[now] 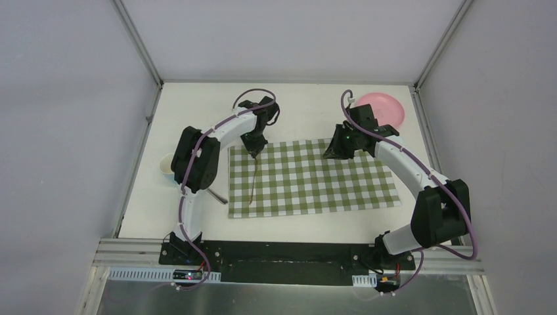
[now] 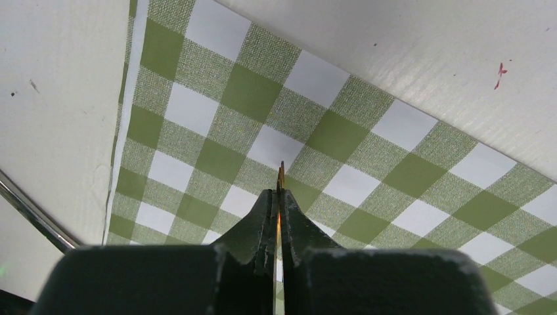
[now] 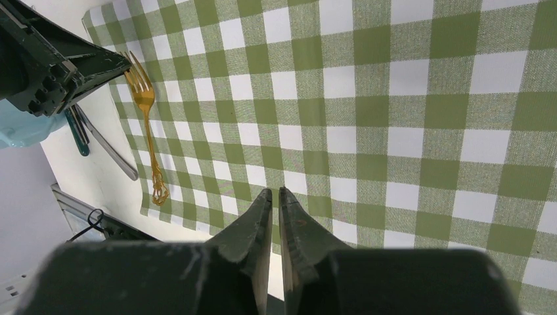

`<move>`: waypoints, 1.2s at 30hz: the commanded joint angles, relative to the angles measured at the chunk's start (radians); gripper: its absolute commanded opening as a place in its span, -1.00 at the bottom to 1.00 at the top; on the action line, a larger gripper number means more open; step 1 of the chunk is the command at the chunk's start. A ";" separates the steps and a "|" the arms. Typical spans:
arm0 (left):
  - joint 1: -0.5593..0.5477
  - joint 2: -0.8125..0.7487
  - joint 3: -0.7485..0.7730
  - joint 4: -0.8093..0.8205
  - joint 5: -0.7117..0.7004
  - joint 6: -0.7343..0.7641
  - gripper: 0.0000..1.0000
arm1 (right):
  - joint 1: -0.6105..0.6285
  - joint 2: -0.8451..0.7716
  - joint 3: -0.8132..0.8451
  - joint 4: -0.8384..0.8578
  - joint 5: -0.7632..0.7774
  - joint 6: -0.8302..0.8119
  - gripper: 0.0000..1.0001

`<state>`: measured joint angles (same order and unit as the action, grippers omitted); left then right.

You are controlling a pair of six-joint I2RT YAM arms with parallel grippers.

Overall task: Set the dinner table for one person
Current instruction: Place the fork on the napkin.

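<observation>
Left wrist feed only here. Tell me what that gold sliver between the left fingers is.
Observer: A gold fork. The left gripper is shut on its tine end, and the handle points toward the arm bases.
Operator: Give me its place on the cloth.
Observer: It runs along the left edge of the checked cloth and seems to lie flat, judging by the right wrist view.
Operator: Report the plate.
Observer: A pink plate sits in the far right corner of the dinner table, off the cloth.
</observation>
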<state>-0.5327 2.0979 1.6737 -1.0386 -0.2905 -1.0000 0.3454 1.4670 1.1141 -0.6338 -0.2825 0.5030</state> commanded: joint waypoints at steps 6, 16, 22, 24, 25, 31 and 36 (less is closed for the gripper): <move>0.002 -0.106 -0.039 -0.007 -0.068 -0.018 -1.00 | 0.001 -0.019 -0.013 0.023 -0.025 0.006 -0.77; 0.002 -0.119 -0.080 -0.005 -0.072 -0.035 -1.00 | 0.006 -0.016 -0.016 0.030 -0.030 0.012 -0.77; 0.002 -0.099 -0.071 0.008 -0.030 -0.010 -1.00 | 0.007 -0.014 -0.020 0.032 -0.026 0.012 -0.77; 0.002 -0.090 -0.068 0.017 -0.011 0.001 -1.00 | 0.009 -0.014 -0.020 0.034 -0.028 0.012 -0.77; 0.002 -0.085 -0.066 0.021 0.000 0.004 -1.00 | 0.009 -0.013 -0.020 0.034 -0.026 0.012 -0.76; 0.002 -0.071 -0.065 0.029 0.023 0.020 -0.81 | 0.012 -0.007 -0.022 0.038 -0.026 0.014 -0.75; 0.002 -0.073 -0.074 0.032 0.020 0.023 -0.69 | 0.013 -0.006 -0.023 0.042 -0.025 0.016 -0.73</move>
<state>-0.5327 2.0308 1.5974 -1.0206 -0.2779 -0.9905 0.3523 1.4673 1.0969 -0.6289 -0.3004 0.5072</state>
